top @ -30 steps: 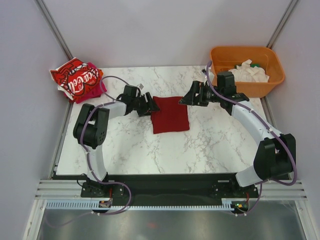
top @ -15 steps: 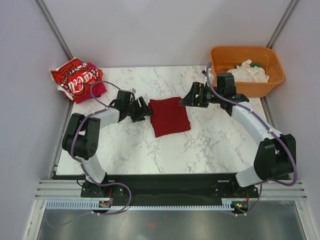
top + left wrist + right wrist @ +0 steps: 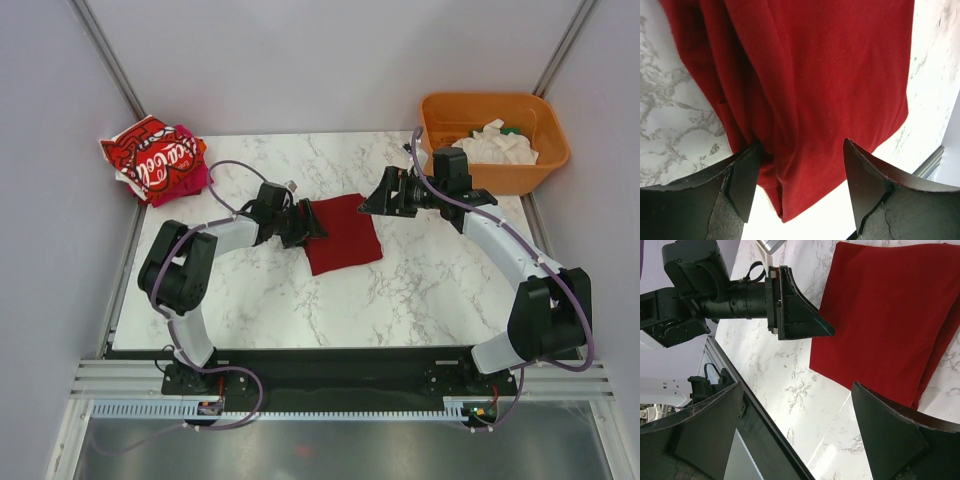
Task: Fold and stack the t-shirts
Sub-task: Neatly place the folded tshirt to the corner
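A folded dark red t-shirt (image 3: 341, 233) lies flat in the middle of the marble table. My left gripper (image 3: 308, 227) is open at its left edge, jaws straddling the folded edge of the dark red t-shirt (image 3: 805, 95) without closing on it. My right gripper (image 3: 372, 200) is open and empty high above the shirt's far right corner; the shirt (image 3: 890, 315) and the left gripper (image 3: 800, 310) show in its view. A bright red t-shirt with white lettering (image 3: 150, 155) lies on a magenta one (image 3: 190, 178) at the far left corner. White cloth (image 3: 495, 143) lies in the orange tub.
The orange plastic tub (image 3: 490, 105) stands at the far right corner, past the table edge. Grey walls enclose the table on three sides. The table's near edge has a black rail (image 3: 330, 360).
My left gripper drew back to the left from the shirt, then came right again to the shirt's left edge. The right gripper has barely moved.
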